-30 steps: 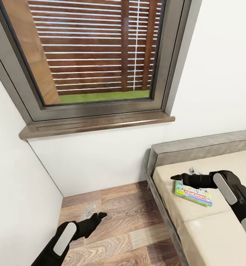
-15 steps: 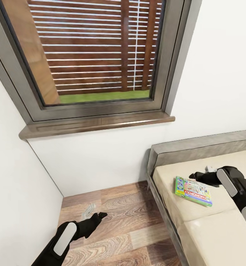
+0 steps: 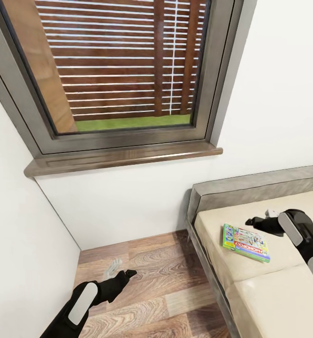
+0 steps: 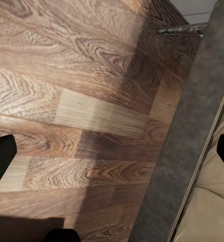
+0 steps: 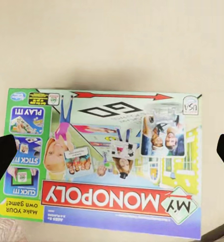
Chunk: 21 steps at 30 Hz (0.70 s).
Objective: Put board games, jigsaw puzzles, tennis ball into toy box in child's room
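Right gripper (image 3: 255, 220) hangs over the bed (image 3: 269, 300), just past the far edge of the Monopoly box (image 3: 246, 241), not touching it as far as the head view shows. Its jaws stand apart: in the right wrist view the two dark fingertips (image 5: 2, 157) sit at opposite sides of the picture with the whole printed lid between them, so nothing is clamped. The camera looks straight down on the lid, which reads as a line-up for a grasp from above across the box, not yet begun.

Monopoly box (image 5: 104, 161) lies flat on the beige sheet near the bed's headboard end, close to the edge that faces the floor (image 3: 142, 277), skewed a bit to that edge. Lying flat on soft bedding means little gap under it; a pinch on an edge likely needs the box tipped or slid toward the bed's side first.

Left gripper (image 3: 126, 273) is held low over the wood planks beside the bed frame (image 4: 184, 151), well apart from the box and empty. Its fingertips (image 4: 1, 156) also sit wide apart, bare floor between. Probably just parked out of the way.

Window (image 3: 123, 65) and sill (image 3: 123, 158) fill the wall behind. Toy box and table are elsewhere, so a carry is still due after pickup.
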Tool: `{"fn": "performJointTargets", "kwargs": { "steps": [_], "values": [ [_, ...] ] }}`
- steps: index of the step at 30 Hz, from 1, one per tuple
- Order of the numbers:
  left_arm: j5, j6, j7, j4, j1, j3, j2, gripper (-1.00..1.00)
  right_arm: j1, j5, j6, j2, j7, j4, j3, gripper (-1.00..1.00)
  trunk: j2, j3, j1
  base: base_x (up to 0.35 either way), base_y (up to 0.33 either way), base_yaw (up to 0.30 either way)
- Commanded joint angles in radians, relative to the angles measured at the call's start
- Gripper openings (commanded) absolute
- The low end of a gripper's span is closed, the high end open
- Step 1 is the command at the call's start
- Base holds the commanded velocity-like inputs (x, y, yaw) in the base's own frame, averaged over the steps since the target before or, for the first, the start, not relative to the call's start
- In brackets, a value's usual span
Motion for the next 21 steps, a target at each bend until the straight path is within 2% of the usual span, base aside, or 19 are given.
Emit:
{"fn": "performJointTargets", "kwargs": {
  "steps": [1,21],
  "values": [
    [0.006,0.003,0.004,-0.001,0.000,0.000,0.000,1.00,-0.002,-0.007,0.001,-0.002,0.000,0.001,0.004,1.00,0.000,-0.001,0.000,0.000,0.000,0.000],
    [0.008,0.004,-0.004,-0.001,0.000,0.000,0.000,1.00,-0.008,-0.011,0.001,-0.026,0.023,0.008,-0.001,1.00,0.000,-0.013,0.000,0.000,0.000,0.000]
  ]
}}
